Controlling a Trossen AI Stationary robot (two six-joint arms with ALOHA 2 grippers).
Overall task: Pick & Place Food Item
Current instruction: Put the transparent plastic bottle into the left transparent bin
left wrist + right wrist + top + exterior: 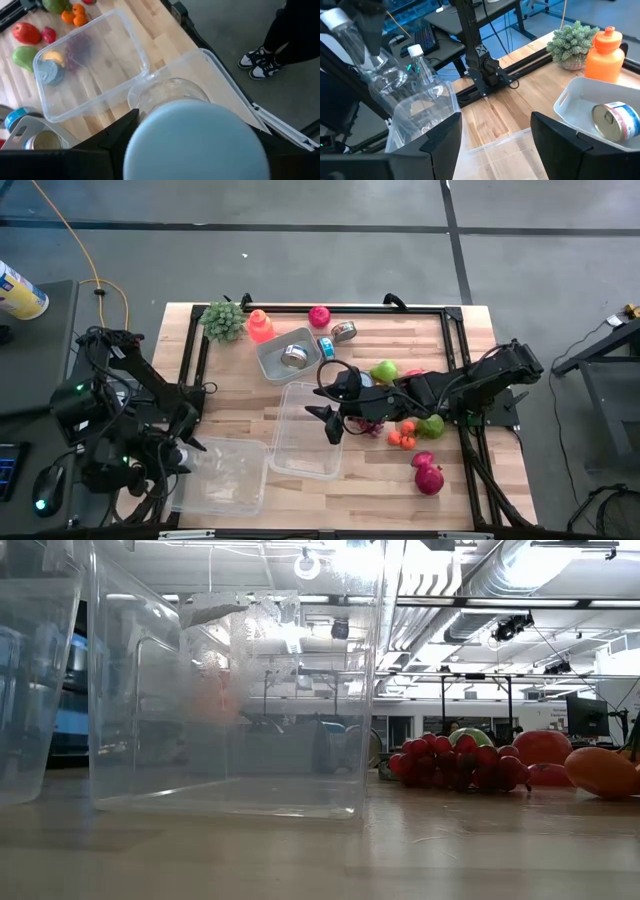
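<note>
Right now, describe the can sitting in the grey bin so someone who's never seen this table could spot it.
Start at the wooden table's far edge, where a green plant and an orange bottle stand. Just nearer than the bottle is a grey bin, and the can lies inside it. Three other cans lie outside the bin on bare wood; this is the only one inside.

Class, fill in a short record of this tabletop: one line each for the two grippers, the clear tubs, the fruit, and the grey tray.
left gripper: raised at the table's left edge, shut on a clear plastic bottle with a white cap
right gripper: open, empty, above the clear tub's right rim
clear tubs: one mid-table, empty; another to its left
fruit: red grapes, oranges, green fruit and red fruit lie right of the tubs, on the wood
grey tray: behind the tubs, holding a tin can
</note>
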